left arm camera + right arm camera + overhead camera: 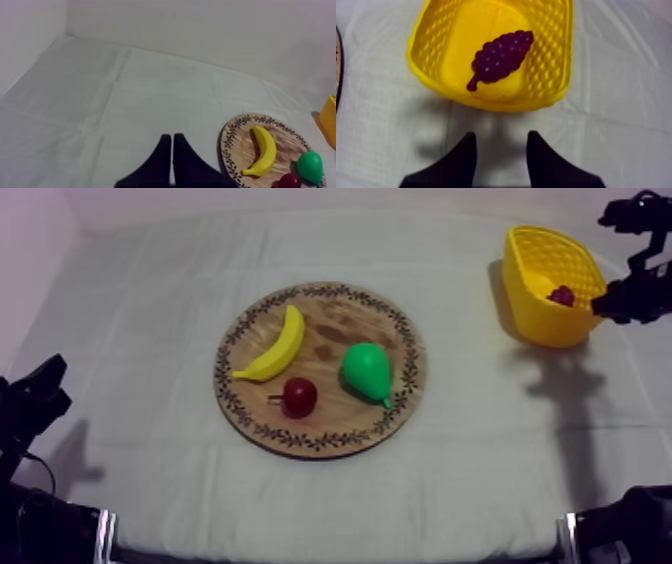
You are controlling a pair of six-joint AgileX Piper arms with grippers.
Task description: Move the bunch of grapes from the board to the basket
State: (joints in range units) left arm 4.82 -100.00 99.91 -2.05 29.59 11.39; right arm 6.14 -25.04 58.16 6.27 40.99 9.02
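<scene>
Since the bunch of grapes point(500, 56) lies on the floor of the yellow basket point(556, 65), just beyond the tips of the right gripper point(501, 134), I judge the putting-in step done and the release made. The right fingers are spread with nothing between them, and they sit short of the basket's near wall rather than over its opening. The bunch lies slantwise, its stem end turned back toward those fingers and apart from them.

What the next move calls for, as I read it, is a plain retreat: draw the right arm back and away from the basket without catching its rim — the spread fingers are close to the near wall, so backing off cleanly looks safer than sweeping sideways.

Over on the other side, the left gripper point(172, 136) has its fingers pressed together into a narrow wedge, pinching nothing, with bare cloth point(100, 100) ahead of the tips and the wooden board point(335, 328) off to one side of them.

From the right wrist view the bunch reads whole, berry by berry — from the top view it is just a dark patch behind the basket wall. That view instead lays out the board's load: banana point(275, 346), pear point(366, 371) and small red fruit point(300, 396).
</scene>
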